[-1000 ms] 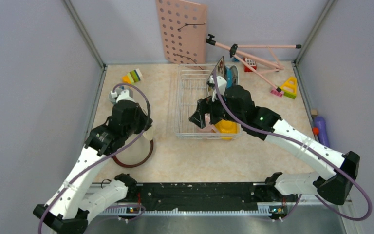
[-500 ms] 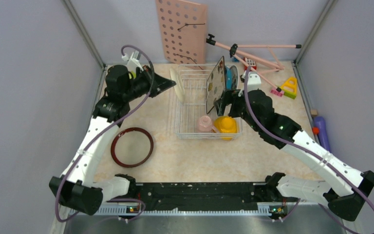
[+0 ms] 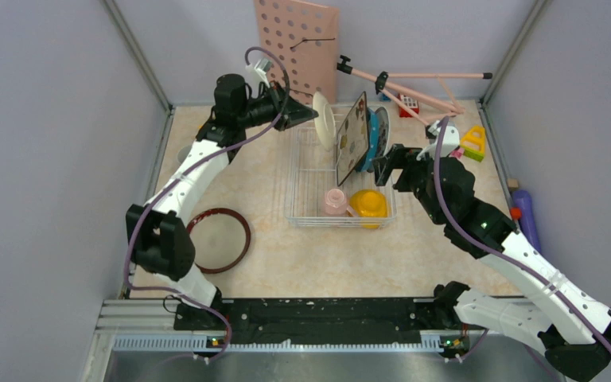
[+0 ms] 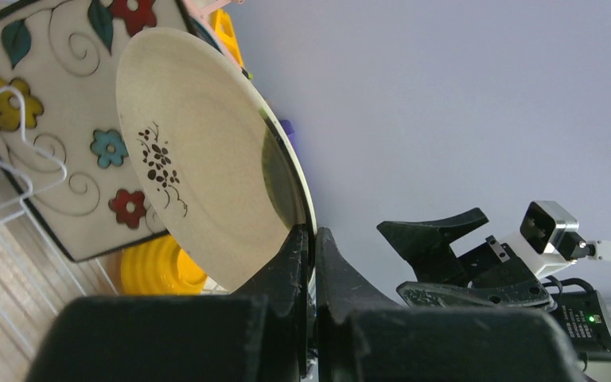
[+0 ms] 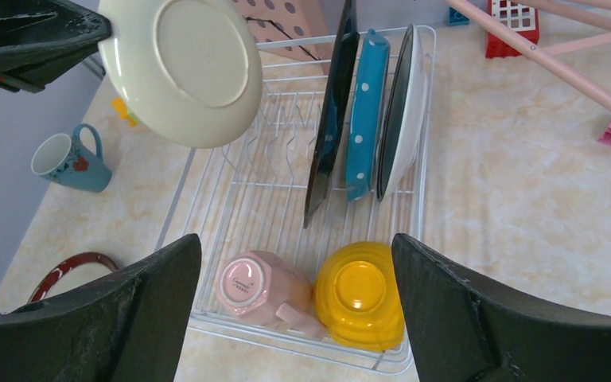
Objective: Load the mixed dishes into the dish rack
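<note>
My left gripper (image 4: 312,232) is shut on the rim of a round cream plate with a small dark flower sprig (image 4: 199,159). It holds that plate (image 3: 324,119) on edge above the far left of the dish rack (image 3: 306,216). Upright in the rack stand the square flowered plate (image 5: 330,119), the teal dotted plate (image 5: 363,119) and a white plate (image 5: 404,111). The pink mug (image 5: 258,286) and yellow bowl (image 5: 359,293) lie upside down at the near end. My right gripper (image 5: 296,239) hangs open above the rack's right side, holding nothing. The brown-rimmed plate (image 3: 216,240) lies flat on the table, and the teal mug (image 5: 70,161) stands left of the rack.
A pink pegboard (image 3: 296,49) leans on the back wall behind the rack. A pink folding stand (image 3: 414,83) and toy blocks (image 3: 473,142) lie at the back right. A purple object (image 3: 523,211) rests along the right wall.
My left arm has swung from the table's left side up to the rack's far left corner, carrying the cream plate. My right gripper has drawn back out of the rack to its right.
</note>
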`<action>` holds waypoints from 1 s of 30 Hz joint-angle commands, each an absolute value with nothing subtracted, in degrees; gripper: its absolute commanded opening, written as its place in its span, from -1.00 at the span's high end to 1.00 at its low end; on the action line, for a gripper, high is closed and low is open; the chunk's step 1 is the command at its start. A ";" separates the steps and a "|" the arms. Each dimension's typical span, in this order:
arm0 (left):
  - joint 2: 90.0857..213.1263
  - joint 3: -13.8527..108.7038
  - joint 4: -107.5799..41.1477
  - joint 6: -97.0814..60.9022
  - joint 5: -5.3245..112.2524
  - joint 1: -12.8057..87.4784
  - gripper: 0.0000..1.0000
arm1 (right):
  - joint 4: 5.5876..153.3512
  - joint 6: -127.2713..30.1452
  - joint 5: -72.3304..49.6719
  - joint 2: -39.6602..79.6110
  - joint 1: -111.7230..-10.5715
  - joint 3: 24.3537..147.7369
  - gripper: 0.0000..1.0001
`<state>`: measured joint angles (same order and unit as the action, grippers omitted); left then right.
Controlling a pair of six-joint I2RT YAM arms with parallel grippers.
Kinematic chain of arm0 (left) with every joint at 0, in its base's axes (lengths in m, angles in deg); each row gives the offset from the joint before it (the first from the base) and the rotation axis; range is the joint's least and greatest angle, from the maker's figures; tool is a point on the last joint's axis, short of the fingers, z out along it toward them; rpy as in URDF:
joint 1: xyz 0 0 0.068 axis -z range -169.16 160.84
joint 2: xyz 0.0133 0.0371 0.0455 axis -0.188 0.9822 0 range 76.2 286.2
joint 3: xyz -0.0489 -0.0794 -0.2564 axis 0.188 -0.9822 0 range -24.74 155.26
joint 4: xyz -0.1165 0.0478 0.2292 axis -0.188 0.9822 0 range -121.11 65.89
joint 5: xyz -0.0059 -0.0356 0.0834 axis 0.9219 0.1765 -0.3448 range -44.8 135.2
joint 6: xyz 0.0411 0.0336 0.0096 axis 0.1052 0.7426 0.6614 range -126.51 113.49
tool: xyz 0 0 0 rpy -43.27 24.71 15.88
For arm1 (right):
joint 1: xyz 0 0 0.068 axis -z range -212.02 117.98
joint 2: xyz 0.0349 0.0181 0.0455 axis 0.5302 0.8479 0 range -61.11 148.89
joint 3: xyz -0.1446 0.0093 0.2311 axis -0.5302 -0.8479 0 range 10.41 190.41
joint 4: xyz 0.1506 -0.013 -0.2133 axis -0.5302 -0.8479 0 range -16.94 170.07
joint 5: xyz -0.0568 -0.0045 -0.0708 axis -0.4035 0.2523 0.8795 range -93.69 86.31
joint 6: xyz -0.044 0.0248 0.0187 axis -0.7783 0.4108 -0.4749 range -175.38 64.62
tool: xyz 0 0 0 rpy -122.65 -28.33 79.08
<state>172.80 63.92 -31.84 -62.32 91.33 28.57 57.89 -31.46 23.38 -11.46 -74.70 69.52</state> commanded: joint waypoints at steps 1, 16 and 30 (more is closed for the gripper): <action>177.48 69.92 -35.20 -60.48 94.28 28.72 1.00 | 60.27 -33.45 25.75 -11.71 -73.99 70.29 -0.75; 189.83 73.94 -31.41 -56.43 91.00 28.24 1.00 | 63.13 -34.59 25.35 -10.18 -73.34 69.72 -0.75; 194.30 77.47 -19.39 -47.84 86.48 29.56 0.15 | 62.22 -32.96 24.29 -10.65 -73.07 69.00 -0.75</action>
